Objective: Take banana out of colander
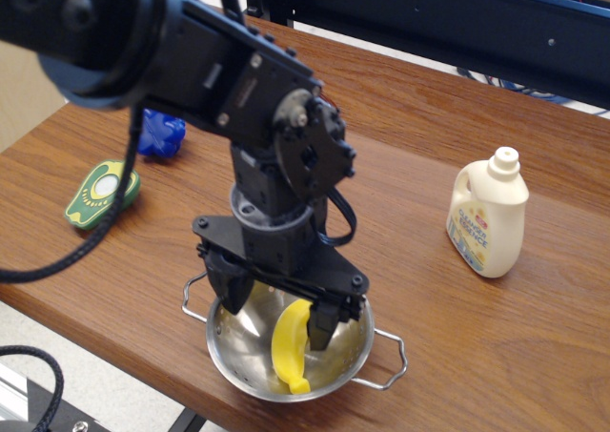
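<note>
The steel colander sits near the table's front edge, its wire handles showing at left and right. The yellow banana lies inside it, its upper end hidden behind my gripper. My gripper is open and lowered into the bowl. Its left finger is left of the banana and its right finger stands just right of the banana's upper end. Whether either finger touches the banana cannot be told.
A cream detergent bottle stands at right. A green-and-yellow avocado toy lies at left, with a blue toy behind it, partly hidden by the arm. The table's front edge runs just below the colander.
</note>
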`<state>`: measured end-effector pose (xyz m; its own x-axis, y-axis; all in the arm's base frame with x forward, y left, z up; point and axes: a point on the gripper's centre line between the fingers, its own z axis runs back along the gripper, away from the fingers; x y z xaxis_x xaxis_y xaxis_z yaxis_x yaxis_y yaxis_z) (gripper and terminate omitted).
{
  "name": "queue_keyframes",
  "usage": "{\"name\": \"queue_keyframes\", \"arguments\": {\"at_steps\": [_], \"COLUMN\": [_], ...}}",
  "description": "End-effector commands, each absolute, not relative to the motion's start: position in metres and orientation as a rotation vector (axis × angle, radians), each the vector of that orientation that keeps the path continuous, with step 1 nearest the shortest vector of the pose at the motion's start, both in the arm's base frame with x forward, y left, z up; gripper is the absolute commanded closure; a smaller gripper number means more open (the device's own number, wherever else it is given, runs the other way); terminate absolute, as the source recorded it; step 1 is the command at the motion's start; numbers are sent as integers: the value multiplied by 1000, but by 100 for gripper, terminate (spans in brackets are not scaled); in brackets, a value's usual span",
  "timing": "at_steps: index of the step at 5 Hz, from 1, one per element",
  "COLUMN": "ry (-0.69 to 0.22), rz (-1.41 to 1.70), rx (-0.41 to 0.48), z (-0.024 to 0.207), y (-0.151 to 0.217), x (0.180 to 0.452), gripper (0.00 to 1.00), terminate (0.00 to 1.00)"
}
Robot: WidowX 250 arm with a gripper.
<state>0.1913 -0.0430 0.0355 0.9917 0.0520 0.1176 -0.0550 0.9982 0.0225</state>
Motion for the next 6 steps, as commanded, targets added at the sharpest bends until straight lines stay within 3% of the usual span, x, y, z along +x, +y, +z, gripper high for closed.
{"name": "queue_keyframes", "arguments": {"at_steps": [1, 3, 4, 6], "ry": [-119, -90, -95, -125], "rz": [47, 47, 42, 51], "rx": [27, 50, 34, -35], "z": [31, 21, 25, 64], "y": [-45, -51, -54, -57], "x": [195, 197, 201, 207], "gripper": [0, 0, 100, 100], "terminate": [0, 0, 0, 0]}}
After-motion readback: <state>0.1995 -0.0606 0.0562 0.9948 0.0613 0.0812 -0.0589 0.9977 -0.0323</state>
